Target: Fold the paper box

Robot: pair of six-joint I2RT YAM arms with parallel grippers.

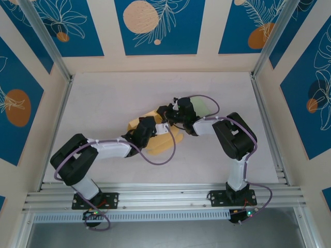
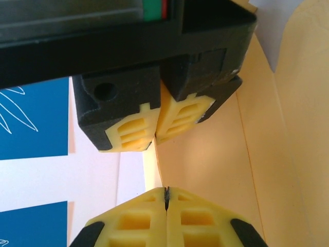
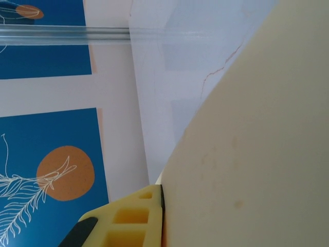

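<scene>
Paper box (image 1: 161, 147) lies mid-worktop (image 1: 103, 98), cream-coloured, where my two arms meet. From the left, my left pincer (image 1: 159, 128) is closed narrow, nipping a thin edge of the sheet. Just right of it, my right pincer (image 1: 169, 118) is opening, its yellow pads (image 2: 182, 116) slightly apart, with the sheet flat against one finger (image 3: 128, 216).

We note a pale yellow paper box (image 1: 158, 147) (image 2: 216, 170) (image 3: 257, 154) of thin card at mid-table, partly folded up, with creased panels lifted at an angle.
</scene>
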